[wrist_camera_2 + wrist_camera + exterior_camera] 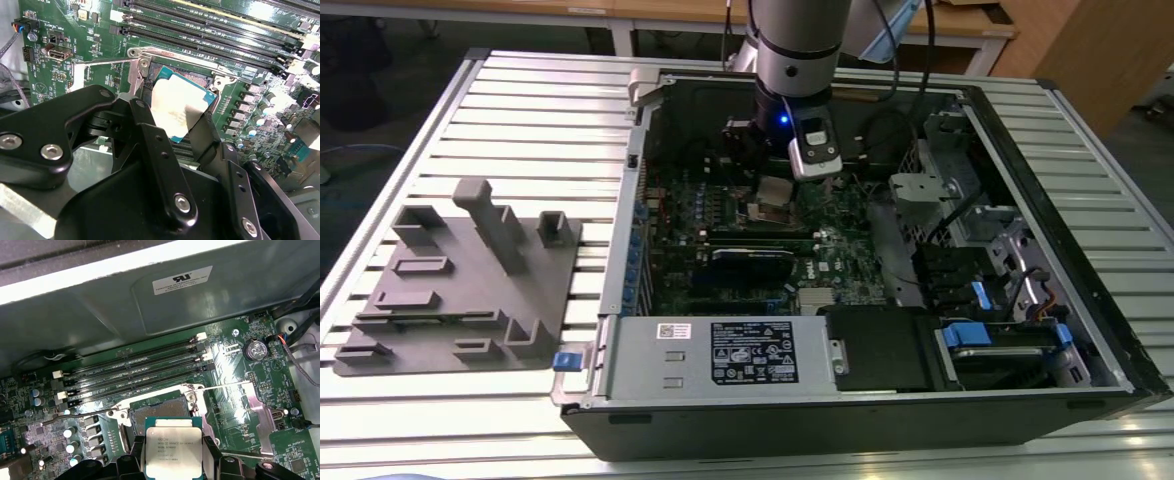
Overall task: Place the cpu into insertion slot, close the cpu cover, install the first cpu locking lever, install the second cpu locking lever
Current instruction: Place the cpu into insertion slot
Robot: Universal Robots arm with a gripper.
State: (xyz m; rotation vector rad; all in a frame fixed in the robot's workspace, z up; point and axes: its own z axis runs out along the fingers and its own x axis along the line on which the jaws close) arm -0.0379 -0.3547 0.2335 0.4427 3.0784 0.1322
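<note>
- In the exterior view the arm [794, 50] drops straight down into the open computer case [1067, 200] near its far wall. The gripper [778, 186] is low over the green circuit board [720, 215] (a blue light [783, 120] glows at the wrist).
- The cpu [774, 197] shows as a pale square at the fingertips, toward the board's far edge.
- In the second wrist view the black fingers [150, 130] are about half open on opposite edges of the cpu [175, 110]. They hold it tilted close over the insertion slot [192, 70]; whether the two touch I cannot tell. The cpu cover [105, 70] lies open beside the insertion slot.
- In the first wrist view the gripper [173, 455] clasps the cpu [173, 445] just beside the insertion slot [160, 412]. The cpu cover [252, 405] is folded away, and the memory slots [135, 370] lie beyond.
</note>
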